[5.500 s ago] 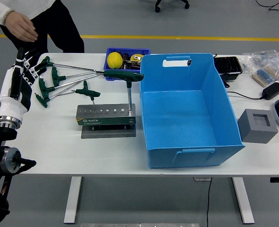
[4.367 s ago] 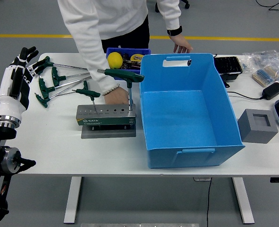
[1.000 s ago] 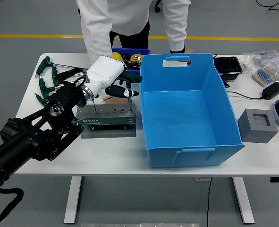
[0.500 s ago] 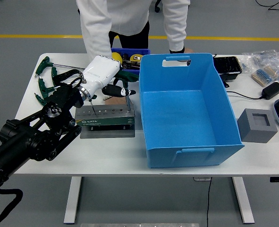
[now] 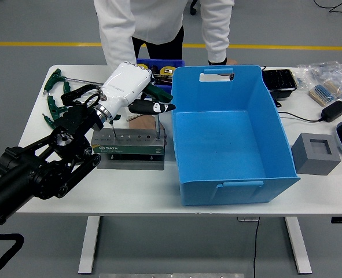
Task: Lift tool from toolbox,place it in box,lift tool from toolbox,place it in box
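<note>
A green T-handle wrench (image 5: 161,93) stands upright with its shaft in the right end of the grey tool rack (image 5: 130,142). My left hand (image 5: 153,107), white-backed with black fingers, reaches in from the left. Its fingers are curled round the green handle, with only the thumb stretched out under it. The big blue box (image 5: 179,156) stands right of the rack with nothing visible inside. A person's hand (image 5: 138,120) rests on the table just behind the rack. Their other hand (image 5: 228,61) is at the box's far rim.
Several loose green T-handle wrenches (image 5: 54,98) lie at the table's far left. A small blue tray (image 5: 162,63) sits behind the rack. Right of the box are a grey foam block (image 5: 315,154), a black adapter (image 5: 334,110) and bagged parts (image 5: 324,81).
My left hand has come down and moved right, towards the box, and closed round the wrench handle. The rack has slid a little to the left. The wrench is still in the rack.
</note>
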Motion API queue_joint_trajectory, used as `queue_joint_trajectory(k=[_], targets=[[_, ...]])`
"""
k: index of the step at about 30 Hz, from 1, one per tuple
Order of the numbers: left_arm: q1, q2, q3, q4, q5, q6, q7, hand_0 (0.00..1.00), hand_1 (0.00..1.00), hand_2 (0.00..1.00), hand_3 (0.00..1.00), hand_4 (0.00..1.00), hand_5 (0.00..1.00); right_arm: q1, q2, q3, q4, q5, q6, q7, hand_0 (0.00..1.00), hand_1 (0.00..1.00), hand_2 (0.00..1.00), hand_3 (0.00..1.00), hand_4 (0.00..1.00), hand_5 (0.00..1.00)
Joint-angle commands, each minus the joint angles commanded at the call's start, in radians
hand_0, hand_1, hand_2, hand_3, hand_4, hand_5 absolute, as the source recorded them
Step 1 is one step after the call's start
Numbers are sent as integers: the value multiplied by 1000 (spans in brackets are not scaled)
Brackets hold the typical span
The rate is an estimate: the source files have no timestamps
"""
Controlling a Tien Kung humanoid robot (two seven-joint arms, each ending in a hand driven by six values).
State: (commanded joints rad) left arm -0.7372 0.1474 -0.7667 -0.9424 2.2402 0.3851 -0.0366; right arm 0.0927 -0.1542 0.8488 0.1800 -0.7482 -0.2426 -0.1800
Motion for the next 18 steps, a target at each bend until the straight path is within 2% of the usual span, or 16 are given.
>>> queue_joint_trajectory(k=[2,3,8,9,18], targets=[[0,6,0,-23,-3,-2,0,217,2,7,2,923,910,0,0,1,0,0,0,0,681,639,723,625,847,763],[0,8,0,-32,-4,-3,1,216,2,5,2,830,815,-1,0,1,0,0,-1,0,681,639,723,624,847,762],[-8,22,0,-87,-3,-15,0,216,2,5,2,830,815,-1,0,3,0,-1,-1,0,681,639,723,624,847,762],[-10,23,-1,-95,-2,-17,-1,217,2,2,2,761,616,-2,0,4,0,-1,-1,0,681,639,723,624,846,762],[-54,41,-10,-169,-8,-26,-9,216,2,2,2,750,583,-2,0,6,0,-2,-1,0,681,640,724,624,846,762]])
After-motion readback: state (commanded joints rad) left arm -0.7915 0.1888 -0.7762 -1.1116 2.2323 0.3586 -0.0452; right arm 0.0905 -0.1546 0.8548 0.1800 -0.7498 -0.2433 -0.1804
